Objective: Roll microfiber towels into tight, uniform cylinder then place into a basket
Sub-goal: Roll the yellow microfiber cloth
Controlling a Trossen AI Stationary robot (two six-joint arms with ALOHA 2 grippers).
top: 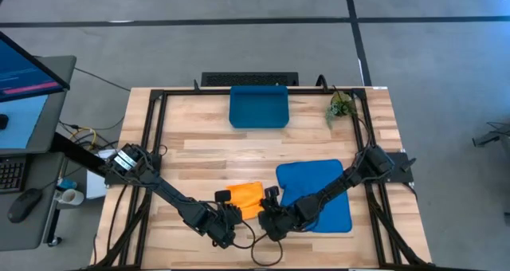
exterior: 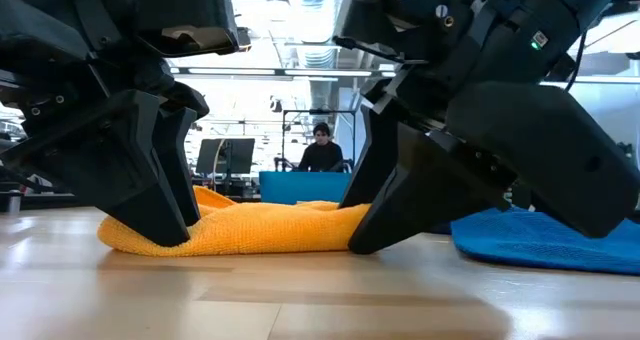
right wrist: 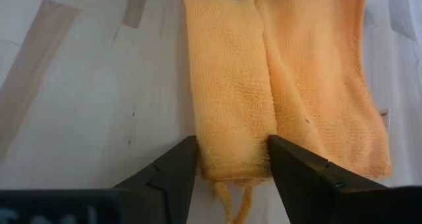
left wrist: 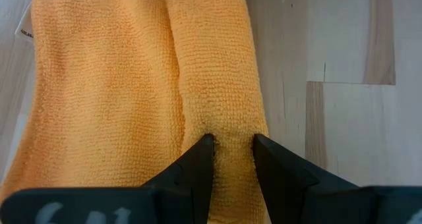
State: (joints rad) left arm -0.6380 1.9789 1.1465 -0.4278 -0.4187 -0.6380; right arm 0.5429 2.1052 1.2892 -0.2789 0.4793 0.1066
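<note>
The orange-yellow towel [top: 245,198] lies near the table's front edge. Its near edge is rolled into a thick roll [left wrist: 214,85], and the rest lies flat on the far side. My left gripper [left wrist: 232,145] is shut on the roll's left end. My right gripper [right wrist: 231,151] is open at the roll's right end [right wrist: 234,151], one finger on either side of it. The blue towel [top: 315,195] lies flat to the right, under my right arm. The dark-blue basket [top: 259,106] stands at the far edge. My left gripper pinches the left end of the orange towel's roll [left wrist: 231,128] between its two fingers, so several layers. The fingers slant down from the table's left and point along the roll. The roll lies on the table. Whether my right gripper's fingers [right wrist: 188,159] touch the roll's sides, I cannot tell.
A small green plant [top: 341,106] stands at the far right, beside the basket. Bare wood lies between the towels and the basket. A person [exterior: 322,150] sits in the room beyond the table.
</note>
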